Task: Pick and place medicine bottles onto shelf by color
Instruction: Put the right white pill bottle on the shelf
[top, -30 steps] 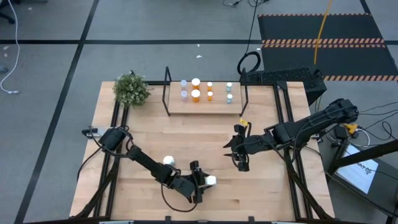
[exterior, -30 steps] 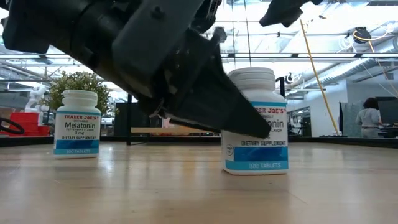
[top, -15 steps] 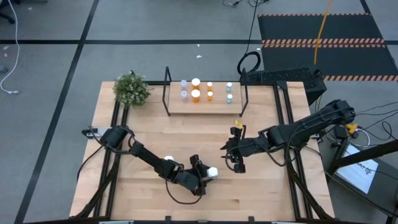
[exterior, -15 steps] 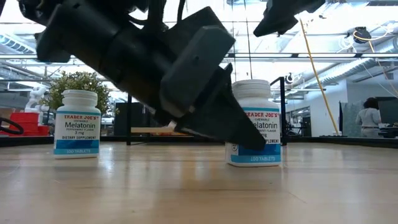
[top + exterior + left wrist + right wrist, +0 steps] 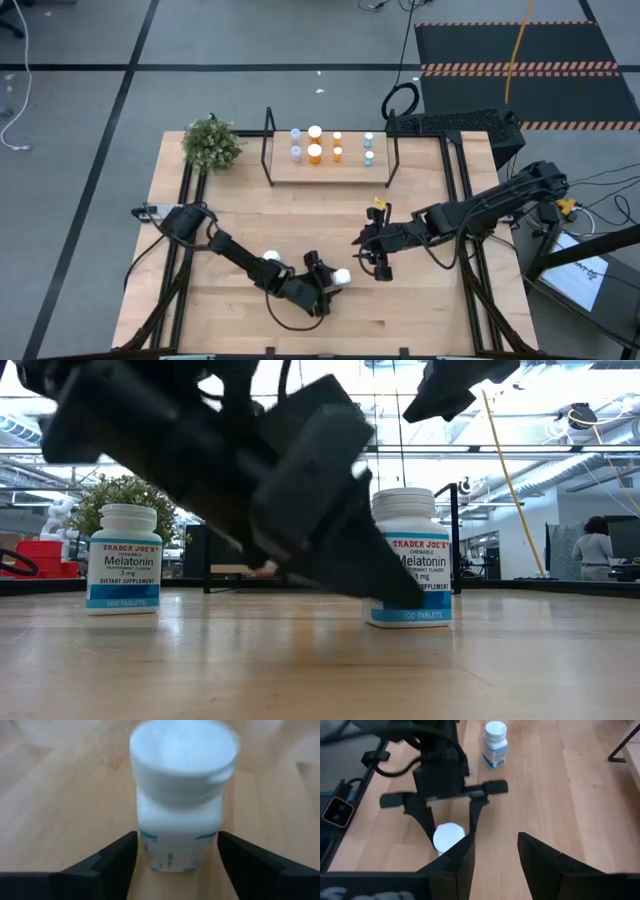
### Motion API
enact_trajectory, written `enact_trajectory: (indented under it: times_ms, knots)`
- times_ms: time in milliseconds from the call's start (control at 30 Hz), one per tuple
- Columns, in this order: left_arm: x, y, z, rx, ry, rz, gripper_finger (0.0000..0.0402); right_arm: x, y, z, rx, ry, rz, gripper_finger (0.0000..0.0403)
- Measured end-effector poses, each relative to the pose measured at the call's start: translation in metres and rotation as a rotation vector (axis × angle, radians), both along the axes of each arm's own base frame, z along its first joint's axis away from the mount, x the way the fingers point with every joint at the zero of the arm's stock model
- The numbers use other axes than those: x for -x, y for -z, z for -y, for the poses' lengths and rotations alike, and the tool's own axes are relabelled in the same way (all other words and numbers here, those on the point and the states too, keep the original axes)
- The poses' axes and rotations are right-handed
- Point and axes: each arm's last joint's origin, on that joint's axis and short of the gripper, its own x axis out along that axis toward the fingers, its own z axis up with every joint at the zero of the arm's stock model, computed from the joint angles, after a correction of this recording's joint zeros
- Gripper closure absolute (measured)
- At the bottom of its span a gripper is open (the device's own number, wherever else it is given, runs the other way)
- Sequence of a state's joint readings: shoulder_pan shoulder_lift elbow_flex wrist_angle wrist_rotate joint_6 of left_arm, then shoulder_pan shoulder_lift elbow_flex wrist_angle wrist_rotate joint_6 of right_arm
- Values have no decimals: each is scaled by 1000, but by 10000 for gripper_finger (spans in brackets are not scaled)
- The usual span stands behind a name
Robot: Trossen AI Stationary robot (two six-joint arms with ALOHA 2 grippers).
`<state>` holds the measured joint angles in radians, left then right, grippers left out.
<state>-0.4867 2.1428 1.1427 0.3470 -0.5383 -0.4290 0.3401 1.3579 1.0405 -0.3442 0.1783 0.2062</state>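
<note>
1. The left gripper (image 5: 333, 283) reaches low over the near part of the table (image 5: 240, 220). Its fingers (image 5: 107, 860) stand apart on either side of a white Trader Joe's melatonin bottle (image 5: 182, 800) without touching it. The bottle stands upright between them.
2. The step in hand looks like picking up this white bottle.
3. The right gripper (image 5: 375, 262) hovers just beyond the bottle, its jaws partly apart and holding nothing.
4. A second melatonin bottle (image 5: 122, 558) stands behind the left arm.
5. The shelf (image 5: 350, 170), at the far edge, holds eight small bottles.
6. Next, the white bottle likely needs lifting toward the shelf.
</note>
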Motion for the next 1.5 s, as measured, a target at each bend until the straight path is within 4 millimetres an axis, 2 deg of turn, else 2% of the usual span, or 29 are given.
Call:
enact_trajectory:
  times_ms: [167,400,567,700,867,1133,1267,1500]
  knots:
    - [-6,17,-4,23,11,5,177,-6,7,-2,7,-26,-14,259]
    - [-6,21,-5,-3,7,-2,242,-3,14,-3,-62,-53,-103,259]
    - [-10,19,-7,-9,36,34,230,-12,21,-9,-88,-77,-85,243]
    - [-10,18,-7,-30,52,34,217,-20,31,-12,-94,-91,-118,207]
    - [-10,17,-7,-38,56,35,228,-31,35,-15,-91,-88,-136,162]
    - [-10,6,-8,-55,67,42,226,-41,59,-19,-114,-110,-217,103]
    - [-11,1,-10,-42,62,53,225,-45,58,-18,-129,-139,-182,97]
    - [-15,-2,-17,-14,25,70,225,-44,62,-20,-122,-176,-208,117]
